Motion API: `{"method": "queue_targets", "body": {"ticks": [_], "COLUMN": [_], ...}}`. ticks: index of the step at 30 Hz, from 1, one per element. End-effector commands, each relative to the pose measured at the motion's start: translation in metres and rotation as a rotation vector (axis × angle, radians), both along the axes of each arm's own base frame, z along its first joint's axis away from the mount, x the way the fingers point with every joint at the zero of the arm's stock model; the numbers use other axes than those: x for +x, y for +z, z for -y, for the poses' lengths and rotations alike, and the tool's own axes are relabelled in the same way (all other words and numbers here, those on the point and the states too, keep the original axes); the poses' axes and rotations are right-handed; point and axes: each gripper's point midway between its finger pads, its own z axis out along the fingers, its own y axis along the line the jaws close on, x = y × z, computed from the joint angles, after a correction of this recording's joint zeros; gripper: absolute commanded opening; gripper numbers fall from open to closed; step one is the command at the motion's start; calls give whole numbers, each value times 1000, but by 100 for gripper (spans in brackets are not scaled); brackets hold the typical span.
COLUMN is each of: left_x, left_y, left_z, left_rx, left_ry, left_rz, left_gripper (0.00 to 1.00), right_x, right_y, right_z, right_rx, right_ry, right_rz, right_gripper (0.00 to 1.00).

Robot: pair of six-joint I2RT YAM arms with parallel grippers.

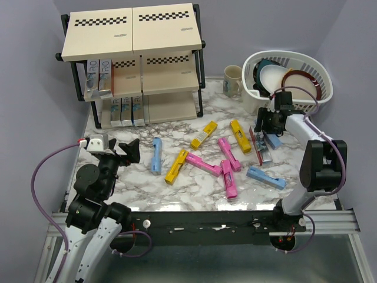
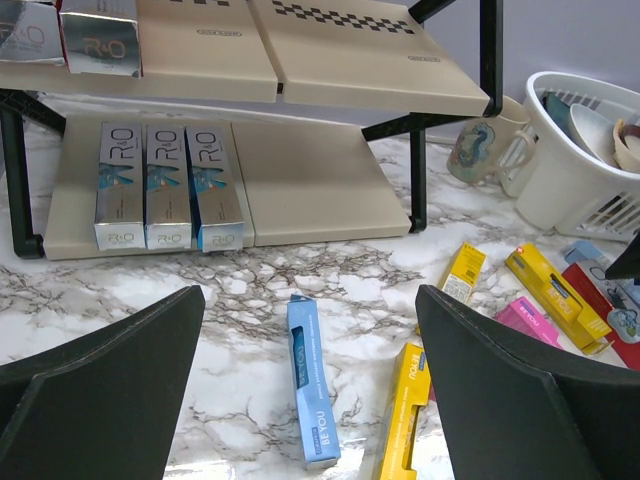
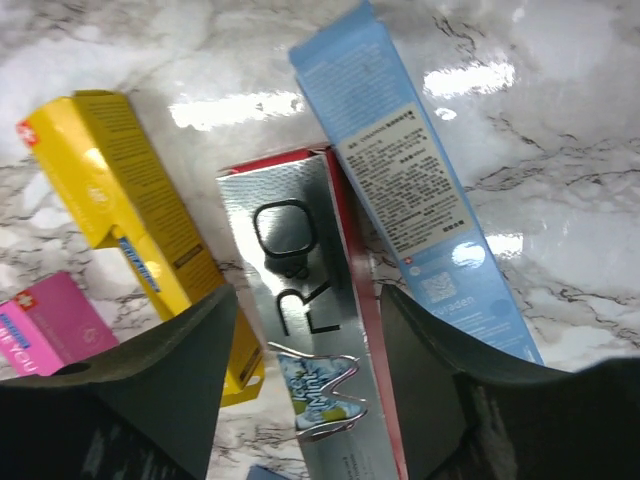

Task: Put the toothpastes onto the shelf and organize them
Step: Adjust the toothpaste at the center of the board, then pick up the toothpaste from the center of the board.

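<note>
Between the right jaws, down on the bench (image 3: 560, 120), lies a silver toothpaste (image 3: 300, 320); clamped or loose, I cannot tell. Left jaws gape empty. The light blue carton (image 3: 410, 170) just outside could snag and drag during lifting.

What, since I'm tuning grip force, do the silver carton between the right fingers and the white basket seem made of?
Silver carton: likely thin cardboard with a metallic foil finish; it gleams and has sharp folded edges. White basket: apparently moulded plastic, smooth and slightly glossy, with slotted walls.
</note>
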Motion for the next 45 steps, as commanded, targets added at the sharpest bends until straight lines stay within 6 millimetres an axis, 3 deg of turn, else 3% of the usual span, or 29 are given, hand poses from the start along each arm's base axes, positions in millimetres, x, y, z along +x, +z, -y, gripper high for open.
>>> {"method": "queue_targets", "body": {"ticks": [1, 7, 12, 21, 28, 32, 45], "left_x": [2, 3, 4, 4, 5, 6, 7], "left_y": [-6, -7, -9, -9, -10, -11, -16], "left_z": [2, 2, 2, 2, 1, 2, 8], "left_rx": [14, 17, 19, 20, 25, 26, 32], "left_ry": [-7, -4, -4, -5, 4, -2, -29], "left_rz": [-17, -21, -25, -26, -32, -34, -55], "left_gripper": [99, 99, 99, 99, 99, 99, 99], "right_x": [10, 6, 1, -6, -7, -2, -30], "right_y": [27, 7, -9, -40, -54, -52, -58], "right_z": [-13, -16, -21, -9, -20, -14, -16], "right_rx": [40, 45, 49, -25, 2, -26, -36], "right_ry": [72, 110, 129, 88, 123, 90, 111], "right_rz": [120, 45, -6, -110, -159, -174, -287], "right_gripper": [73, 75, 71, 72, 71, 71, 69]}}
